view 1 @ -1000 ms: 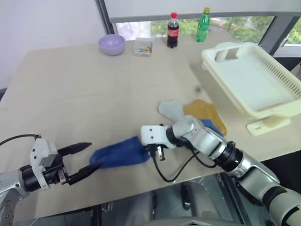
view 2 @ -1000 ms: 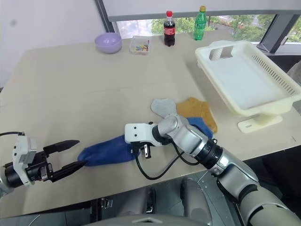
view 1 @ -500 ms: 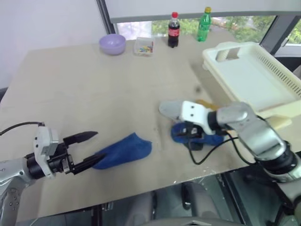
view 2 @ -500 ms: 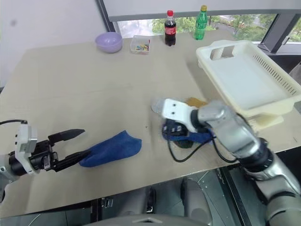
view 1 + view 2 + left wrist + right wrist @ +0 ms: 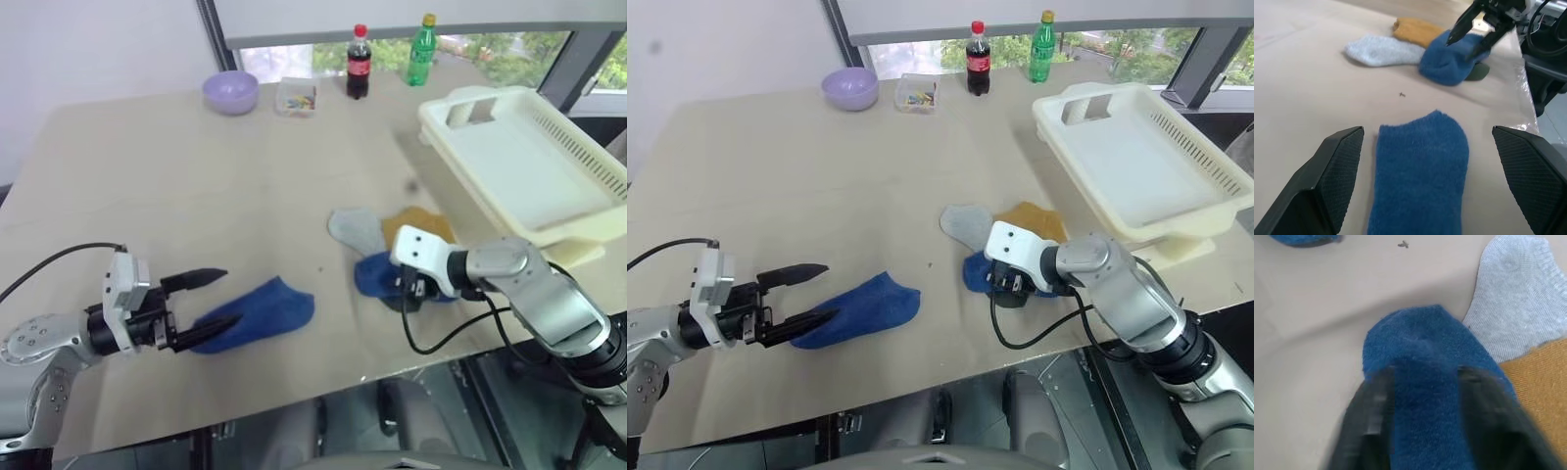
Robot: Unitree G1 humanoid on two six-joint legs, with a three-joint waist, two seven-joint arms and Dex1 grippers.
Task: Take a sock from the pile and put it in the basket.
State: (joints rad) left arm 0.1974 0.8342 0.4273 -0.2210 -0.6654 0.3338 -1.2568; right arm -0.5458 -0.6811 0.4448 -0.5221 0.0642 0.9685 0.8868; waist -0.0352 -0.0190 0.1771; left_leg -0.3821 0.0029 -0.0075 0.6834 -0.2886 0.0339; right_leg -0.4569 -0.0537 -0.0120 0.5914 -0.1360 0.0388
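The pile (image 5: pixel 397 245) lies near the front of the worktop (image 5: pixel 196 186), just beside the basket (image 5: pixel 519 166). The right gripper (image 5: pixel 1011 286) closes on the pile's blue sock (image 5: pixel 1425 391), whose toe points away from the basket. A separate blue sock (image 5: pixel 260 311) lies flat to the left, long axis running left-right, cuff toward the pile. The left gripper (image 5: pixel 220 299) stands wide open at its near end, empty.

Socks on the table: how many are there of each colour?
Blue socks: 2, one lying apart, one heaped with the rest
Grey sock: 1
Mustard sock: 1
Dark green sock: 1, mostly hidden under a blue one
Total: 5
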